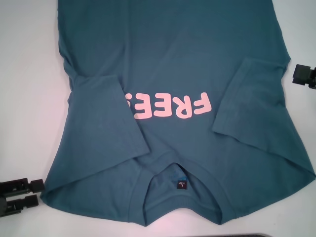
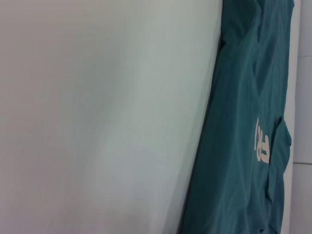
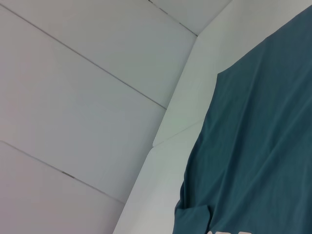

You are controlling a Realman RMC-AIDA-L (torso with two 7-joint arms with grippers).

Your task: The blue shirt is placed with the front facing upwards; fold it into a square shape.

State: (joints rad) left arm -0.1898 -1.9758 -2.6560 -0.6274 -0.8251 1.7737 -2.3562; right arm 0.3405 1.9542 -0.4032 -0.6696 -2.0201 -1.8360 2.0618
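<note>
Dark teal-blue cotton T-shirt [image 1: 173, 64] lying face-up on white table [image 1: 24, 74], pink lettering showing, both sleeves folded inward. Left gripper [image 1: 17, 195] off its near-left corner, right gripper [image 1: 303, 75] beside right edge; left part open, finger state unclear for right.

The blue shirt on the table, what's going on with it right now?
The blue shirt lies face up on the white table, collar toward the robot, with both sleeves folded in over the chest. Neither hand is touching it: the left hand sits off the near left corner, and the right hand waits beside its right edge.
</note>
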